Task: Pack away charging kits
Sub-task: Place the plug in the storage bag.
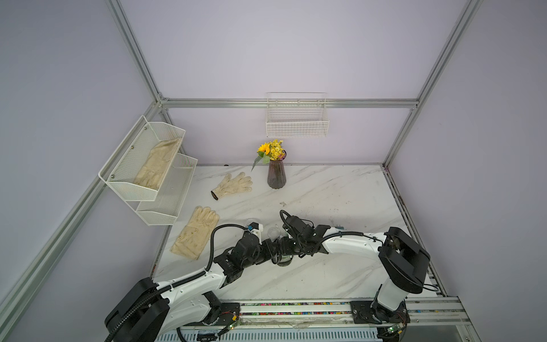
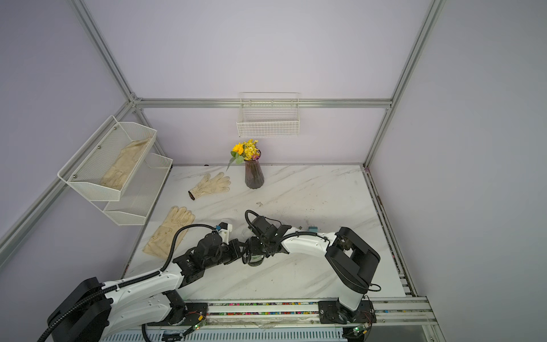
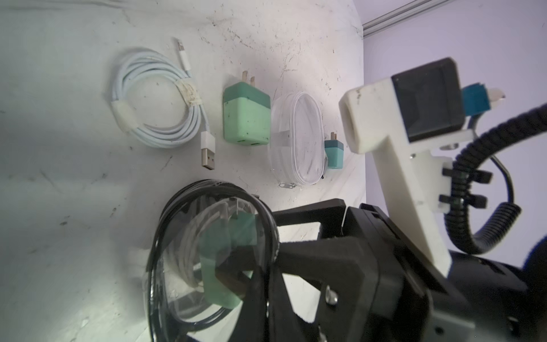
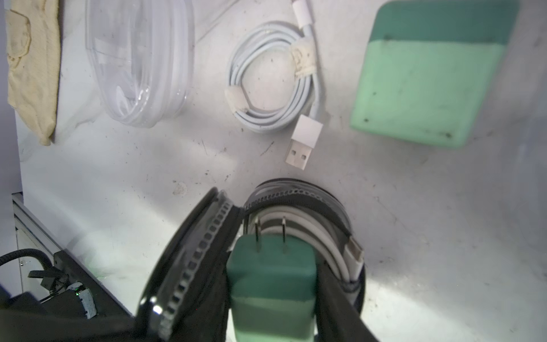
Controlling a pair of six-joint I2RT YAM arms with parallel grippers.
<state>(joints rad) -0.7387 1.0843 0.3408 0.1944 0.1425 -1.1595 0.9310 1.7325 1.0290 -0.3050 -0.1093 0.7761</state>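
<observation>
A marble tabletop (image 1: 325,281) is shown inside lilac walls (image 1: 296,44); the back wall is taken as 12 o'clock. A wire basket (image 1: 297,130), seemingly empty, is hung at 12 o'clock above a vase (image 1: 276,176). A two-tier mesh shelf (image 1: 130,189) is fixed at 10 o'clock; one glove (image 1: 158,163) is held in its upper tier, and nothing is made out in the lower. Two further gloves are laid at 11 o'clock (image 1: 233,185) and 9 o'clock (image 1: 196,232).

Just off centre, toward 6 o'clock, the black-rimmed case (image 4: 299,197) is found with its lid (image 4: 189,260) swung open. A coiled white cable (image 4: 296,228) is already packed inside. A mint-green charger (image 4: 270,266) is clamped between the jaws of the right gripper (image 4: 272,299) and is partly lowered into the case beside that cable. The left gripper (image 1: 275,255) is closed tight. It is judged to be pinched on the lid's rim, though the contact itself is not plainly seen.

The first kit is thus judged nearly packed: the charger is yet to be released and the zip closed. The other parts are laid in a row across the middle, read from 9 toward 3 o'clock:
- clear case A (image 4: 139,59), through which white loops seem to show
- a loose cable (image 3: 125,115)
- a second charger (image 3: 247,118)
- clear case B (image 3: 296,139), apparently empty
- a blue charger (image 3: 334,154) just beside it

Two kits are therefore judged unpacked.
</observation>
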